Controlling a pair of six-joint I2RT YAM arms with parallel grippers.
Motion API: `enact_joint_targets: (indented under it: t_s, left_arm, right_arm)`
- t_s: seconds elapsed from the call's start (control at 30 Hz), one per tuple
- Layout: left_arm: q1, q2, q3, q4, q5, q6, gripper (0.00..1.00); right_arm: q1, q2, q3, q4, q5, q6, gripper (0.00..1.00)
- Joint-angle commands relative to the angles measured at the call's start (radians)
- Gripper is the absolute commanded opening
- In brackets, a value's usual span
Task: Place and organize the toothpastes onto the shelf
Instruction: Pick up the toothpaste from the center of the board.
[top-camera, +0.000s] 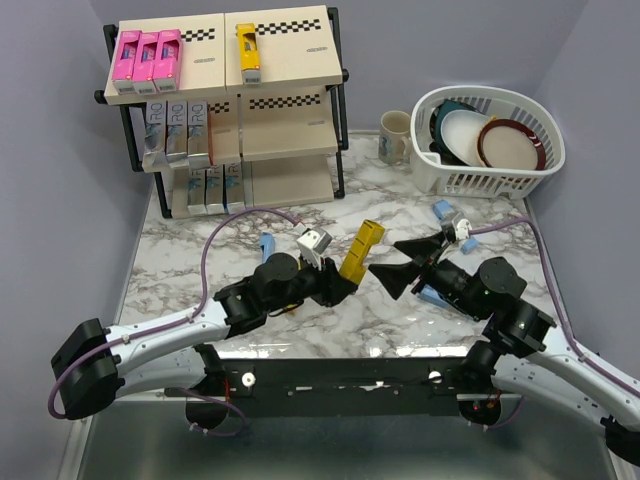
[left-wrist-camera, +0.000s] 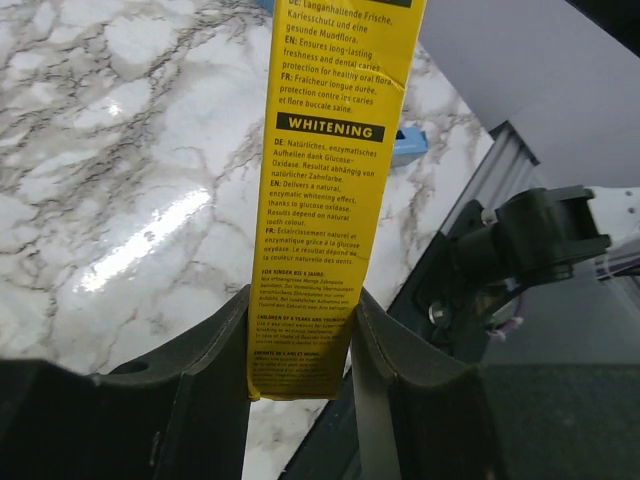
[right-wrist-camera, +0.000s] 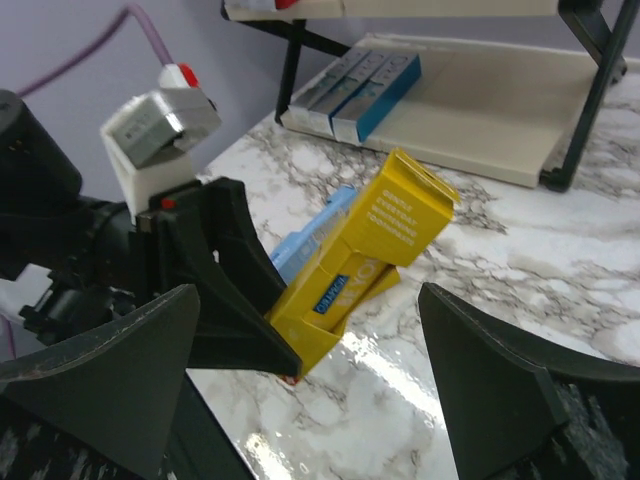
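Glossy yellow carton (top-camera: 363, 248) is tilting in your left gripper's (top-camera: 345, 277) clamp above veined marble (top-camera: 190, 255); your right gripper (top-camera: 405, 262) is gaping beside it.

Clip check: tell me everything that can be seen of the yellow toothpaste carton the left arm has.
The yellow carton is a slim, glossy cardboard box. One face carries small black multilingual print and a black band reading "WHITENING". It looks closed and uncrushed. The fingers of the left gripper clamp its lower end from both sides. It is held tilted, with its free end pointing up and away from the arm, and appears lifted off the marble table. Nothing else touches it.
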Motion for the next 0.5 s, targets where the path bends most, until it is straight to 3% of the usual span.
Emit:
enact_joint_targets:
  t_s: [0.0, 0.2, 0.33, 0.47]
  left_arm:
    - [0.025, -0.020, -0.041, 0.197, 0.086, -0.173, 0.45]
    - [0.061, -0.039, -0.073, 0.272, 0.117, -0.233, 0.45]
    - [0.076, -0.037, -0.082, 0.313, 0.147, -0.261, 0.45]
    - [0.087, -0.011, -0.088, 0.350, 0.176, -0.290, 0.45]
  right_arm:
    - [-0.002, 0.037, 0.008, 0.152, -0.061, 0.015, 1.00]
    - [-0.112, 0.100, 0.017, 0.176, -0.167, 0.070, 1.00]
    - [-0.224, 0.153, -0.020, 0.282, -0.396, 0.162, 1.00]
    - [-0.256, 0.218, -0.011, 0.375, -0.535, 0.196, 1.00]
